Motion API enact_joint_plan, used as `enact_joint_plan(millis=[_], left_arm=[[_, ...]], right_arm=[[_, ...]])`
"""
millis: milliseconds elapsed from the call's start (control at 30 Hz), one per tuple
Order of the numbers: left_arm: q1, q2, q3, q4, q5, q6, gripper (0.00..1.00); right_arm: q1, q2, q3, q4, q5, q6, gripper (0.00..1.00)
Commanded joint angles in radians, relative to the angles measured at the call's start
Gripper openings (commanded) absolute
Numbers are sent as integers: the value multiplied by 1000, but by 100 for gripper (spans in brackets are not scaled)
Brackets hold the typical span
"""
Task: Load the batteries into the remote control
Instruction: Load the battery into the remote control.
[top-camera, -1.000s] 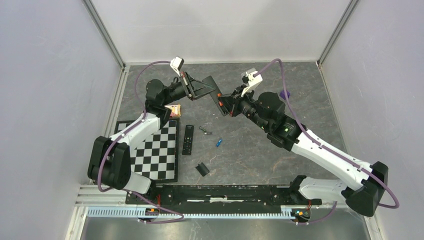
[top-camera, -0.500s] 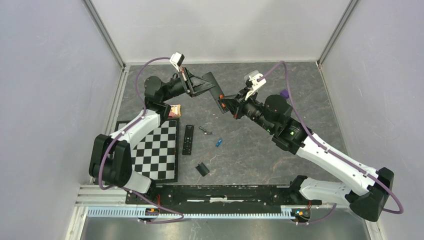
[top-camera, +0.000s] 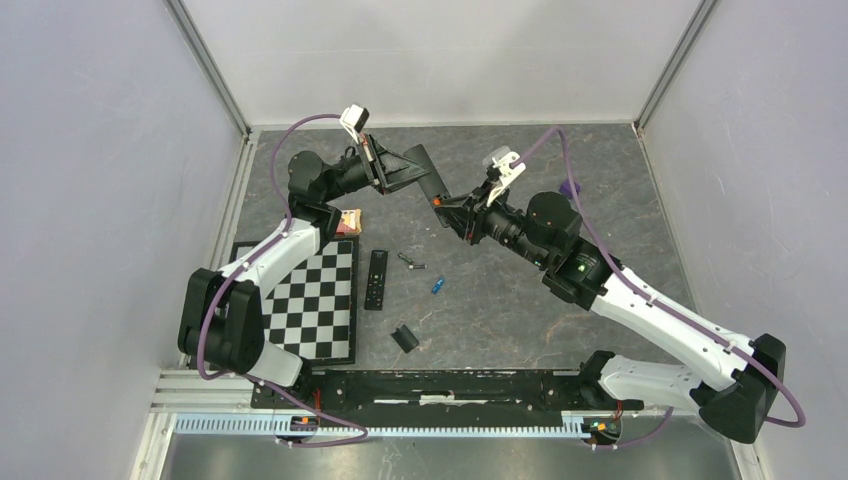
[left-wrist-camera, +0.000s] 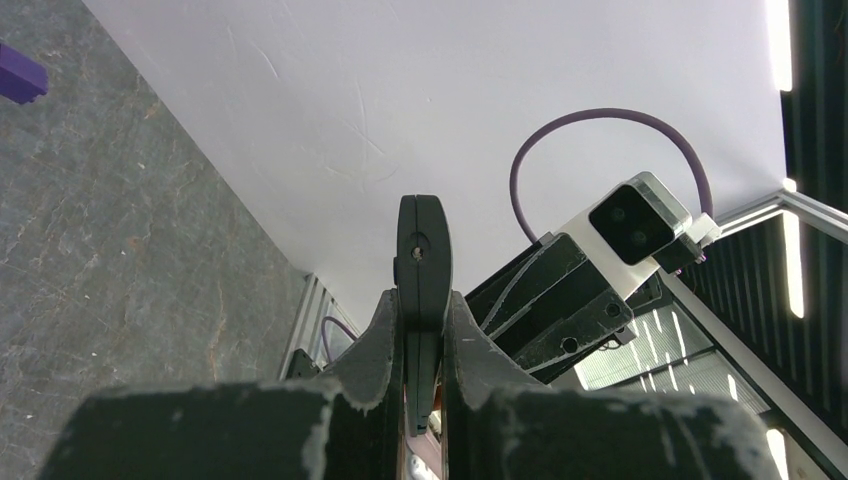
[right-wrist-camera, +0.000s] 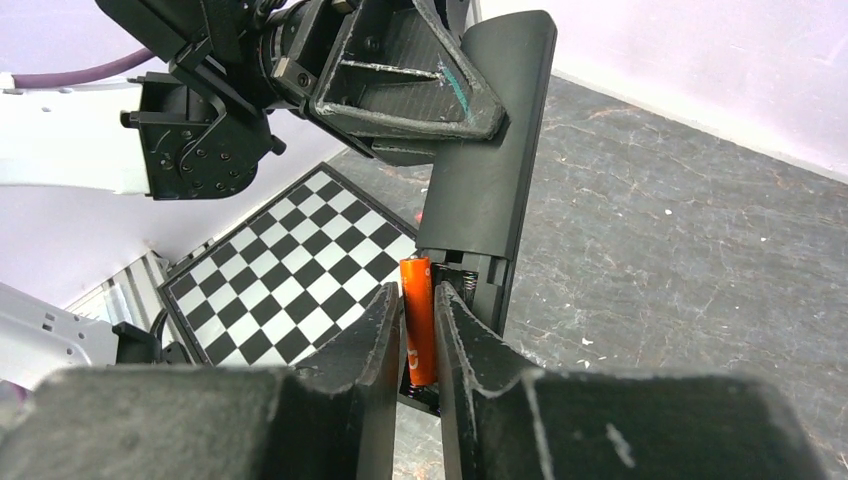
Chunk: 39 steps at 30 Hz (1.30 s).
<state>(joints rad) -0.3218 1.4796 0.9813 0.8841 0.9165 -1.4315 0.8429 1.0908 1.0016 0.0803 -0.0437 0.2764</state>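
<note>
Right wrist view: right tool (right-wrist-camera: 418, 305) pinches the orange battery (right-wrist-camera: 416, 335), its long axis parallel to the bay (right-wrist-camera: 472, 278) of the remote control (right-wrist-camera: 492, 140), which the left tool (left-wrist-camera: 421, 305) clamps above the table (right-wrist-camera: 650, 200).

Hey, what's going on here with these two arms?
The left gripper holds the black remote control up off the table. The right gripper grips the orange battery and has it at the remote's open battery bay; whether it is seated is unclear. The blue battery, a second remote and a small black cover lie on the table.
</note>
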Motion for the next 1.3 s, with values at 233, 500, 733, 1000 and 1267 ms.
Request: enact_joint_plan(millis=[233, 500, 733, 1000, 1267], left_arm=[[1, -23, 28, -20, -16, 13, 2], [1, -38, 25, -72, -24, 63, 2], [1, -59, 13, -105, -54, 121, 2], [1, -84, -8, -102, -133, 168, 2], [1, -110, -1, -99, -189, 158, 2]], right_arm=[[-4, -6, 88, -127, 68, 46, 31], [-7, -6, 129, -143, 99, 106, 40], [-13, -23, 178, -189, 137, 221, 74], [-35, -3, 222, -345, 227, 557, 98], [-38, -7, 46, -88, 159, 833, 98]])
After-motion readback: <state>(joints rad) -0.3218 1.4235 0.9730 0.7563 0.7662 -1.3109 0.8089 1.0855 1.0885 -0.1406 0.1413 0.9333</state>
